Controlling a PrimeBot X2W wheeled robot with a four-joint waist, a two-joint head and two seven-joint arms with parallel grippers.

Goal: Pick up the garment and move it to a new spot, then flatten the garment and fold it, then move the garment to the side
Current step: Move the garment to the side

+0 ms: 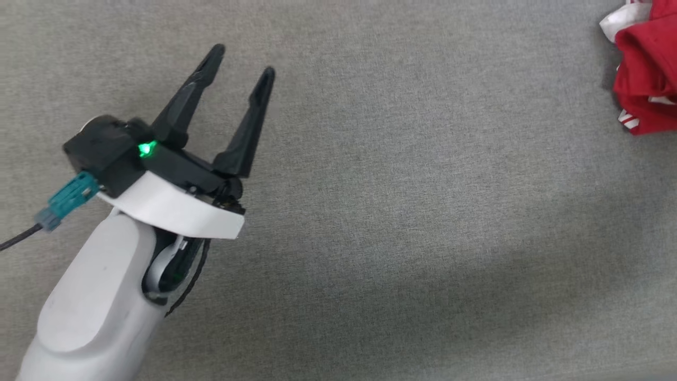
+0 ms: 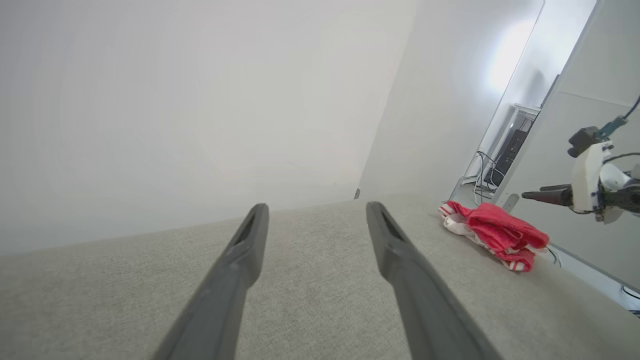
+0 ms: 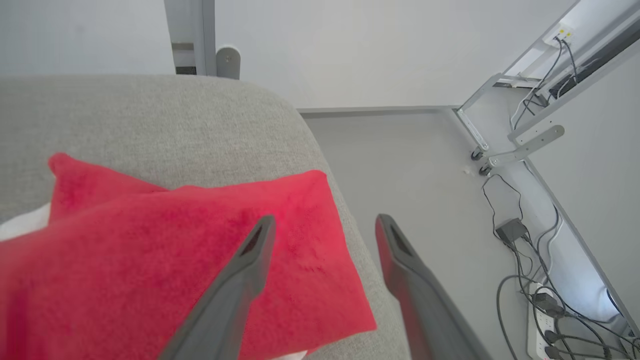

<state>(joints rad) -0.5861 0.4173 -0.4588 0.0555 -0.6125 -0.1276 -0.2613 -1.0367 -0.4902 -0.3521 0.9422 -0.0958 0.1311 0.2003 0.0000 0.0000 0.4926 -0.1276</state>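
The garment (image 1: 648, 69) lies bunched in a red heap with white sleeve parts at the far right end of the grey cloth-covered surface (image 1: 423, 211). My left gripper (image 1: 243, 62) hovers open over the bare left part of the surface, far from the garment, with nothing between its fingers. The left wrist view shows its spread fingers (image 2: 316, 207), the garment (image 2: 495, 232) off to the right and my right gripper (image 2: 534, 192) just above and beyond it. In the right wrist view my right gripper (image 3: 325, 220) stands open just over the garment (image 3: 150, 250), its jaws holding nothing.
The surface's rounded right edge (image 3: 345, 210) runs beside the garment. Beyond it is grey floor with cables and a power strip (image 3: 545, 305), and a metal frame leg on castors (image 3: 520, 147). A pale wall (image 2: 200, 100) rises behind the surface.
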